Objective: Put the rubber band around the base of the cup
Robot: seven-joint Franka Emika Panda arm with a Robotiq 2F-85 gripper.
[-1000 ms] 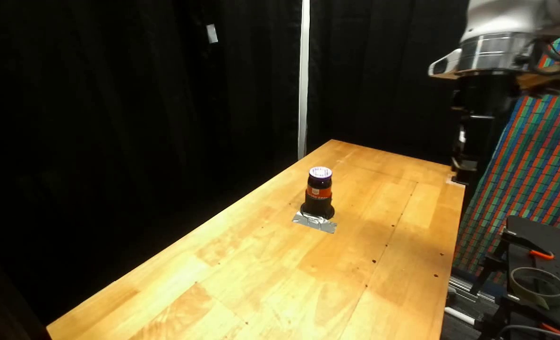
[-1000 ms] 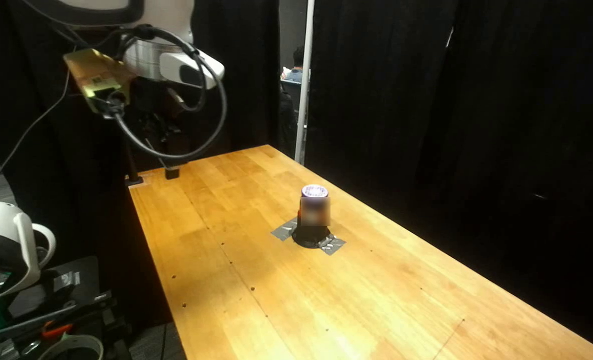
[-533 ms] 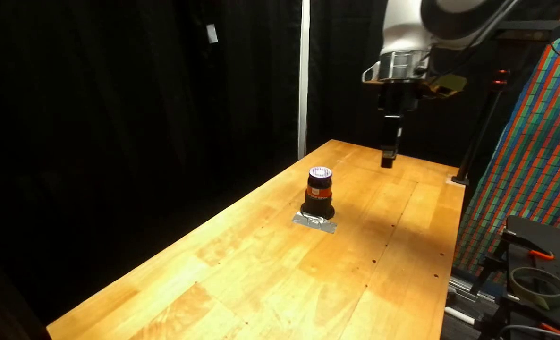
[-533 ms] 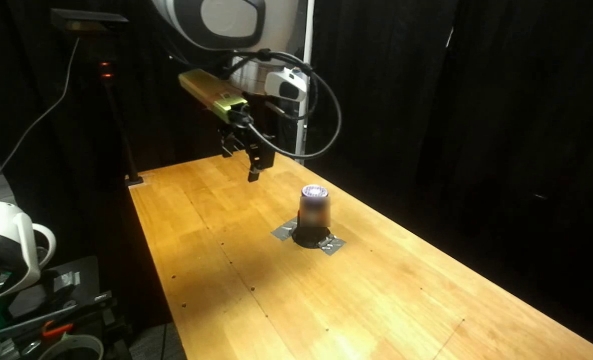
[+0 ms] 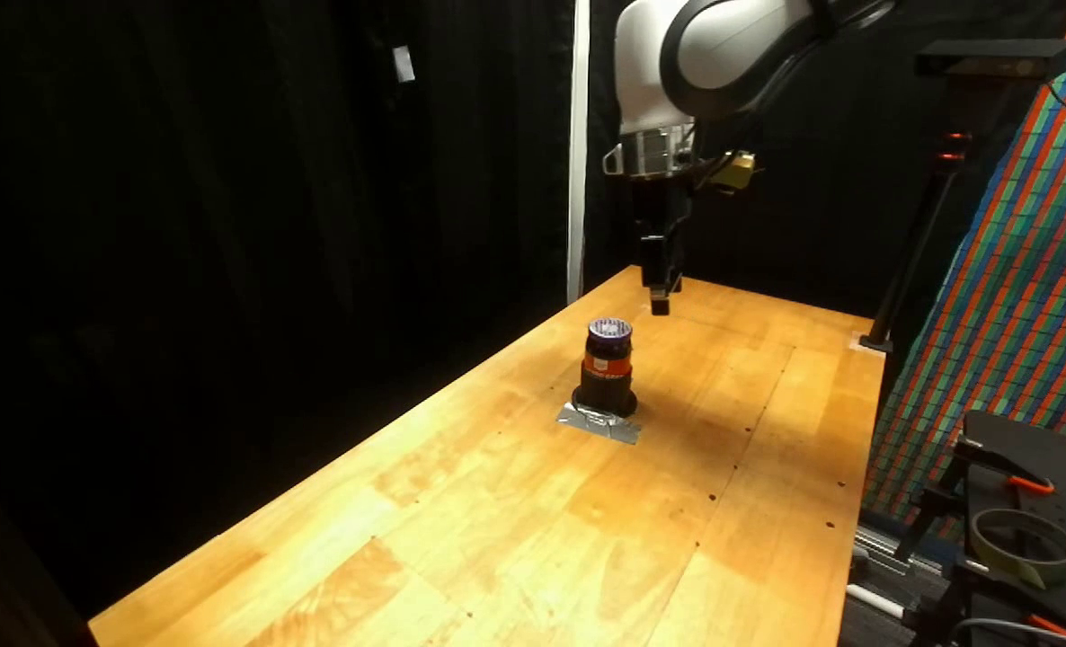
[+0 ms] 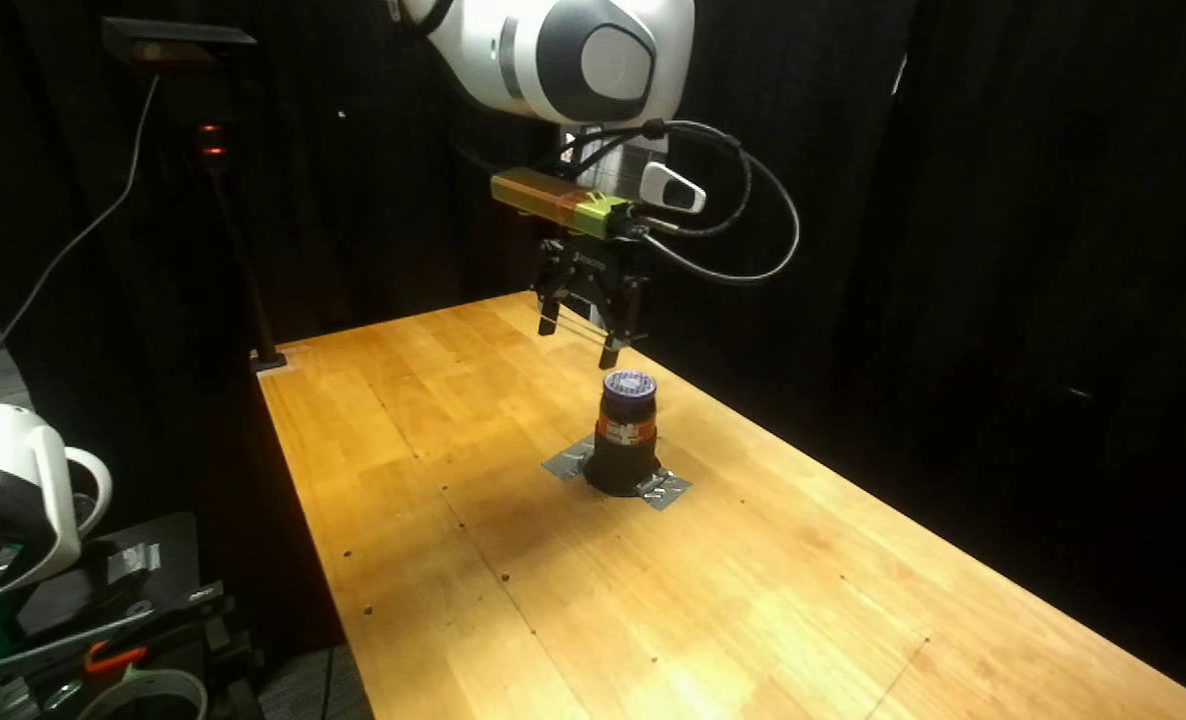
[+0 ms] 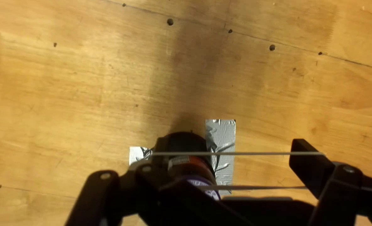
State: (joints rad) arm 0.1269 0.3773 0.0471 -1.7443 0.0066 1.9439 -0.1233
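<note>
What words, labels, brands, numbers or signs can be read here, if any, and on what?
No text can be read with certainty.
Cup label: print too small and blurred.
Cup lid: purplish print, too blurred.
Gripper: perhaps faint lettering, too small.

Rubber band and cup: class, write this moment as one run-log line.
claw: open, above table | cup: upright on table | rubber band: stretched across claw, not yet around cup's base

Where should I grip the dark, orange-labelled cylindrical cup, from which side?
Likely from above, black fingers astride the cup near its top: it stands upright, round and exposed there, while silver tape overlaps its flared black base. Place the pale rubber band first.
</note>
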